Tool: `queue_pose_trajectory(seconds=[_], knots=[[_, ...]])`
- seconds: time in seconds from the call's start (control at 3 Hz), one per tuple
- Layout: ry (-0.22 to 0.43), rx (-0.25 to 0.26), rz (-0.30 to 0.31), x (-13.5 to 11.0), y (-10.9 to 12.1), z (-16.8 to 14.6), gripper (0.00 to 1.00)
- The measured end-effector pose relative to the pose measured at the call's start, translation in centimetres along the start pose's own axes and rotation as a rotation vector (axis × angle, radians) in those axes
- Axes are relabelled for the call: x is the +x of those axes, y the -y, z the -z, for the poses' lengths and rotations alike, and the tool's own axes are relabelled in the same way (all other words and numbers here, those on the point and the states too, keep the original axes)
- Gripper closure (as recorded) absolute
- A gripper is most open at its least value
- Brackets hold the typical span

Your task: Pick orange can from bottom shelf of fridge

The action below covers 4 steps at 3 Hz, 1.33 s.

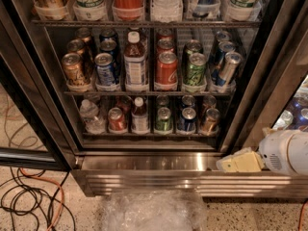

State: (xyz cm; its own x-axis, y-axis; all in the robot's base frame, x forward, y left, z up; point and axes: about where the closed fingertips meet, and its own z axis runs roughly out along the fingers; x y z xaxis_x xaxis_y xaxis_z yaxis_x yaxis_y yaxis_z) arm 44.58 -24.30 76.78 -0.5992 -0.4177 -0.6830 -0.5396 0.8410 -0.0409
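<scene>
Standing along the front of the bottom shelf [144,134] of the fridge [41,81], lower middle of the frame: one orange can [210,120], one blue can [187,119], one green can [163,119], one red can [117,119], one capped bottle [140,115], one water bottle [90,115]. Lining the front of the rack above [144,93]: five cans [167,70] and one taller bottle [135,64]. Hovering at lower right: one pincer [239,162]. Lying at bottom centre: one crumpled plastic sheet [154,211].
</scene>
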Motion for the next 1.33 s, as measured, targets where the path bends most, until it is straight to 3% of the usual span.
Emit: queue_pose_trajectory(seconds=[0.33, 0.67, 1.33], knots=[[0.014, 0.018, -0.002, -0.3, 0.5, -0.1, 0.0], [0.022, 0.005, -0.007, -0.3, 0.3, -0.3, 0.0], [0.142, -0.108, -0.012, -0.9, -0.2, -6.2, 0.0]])
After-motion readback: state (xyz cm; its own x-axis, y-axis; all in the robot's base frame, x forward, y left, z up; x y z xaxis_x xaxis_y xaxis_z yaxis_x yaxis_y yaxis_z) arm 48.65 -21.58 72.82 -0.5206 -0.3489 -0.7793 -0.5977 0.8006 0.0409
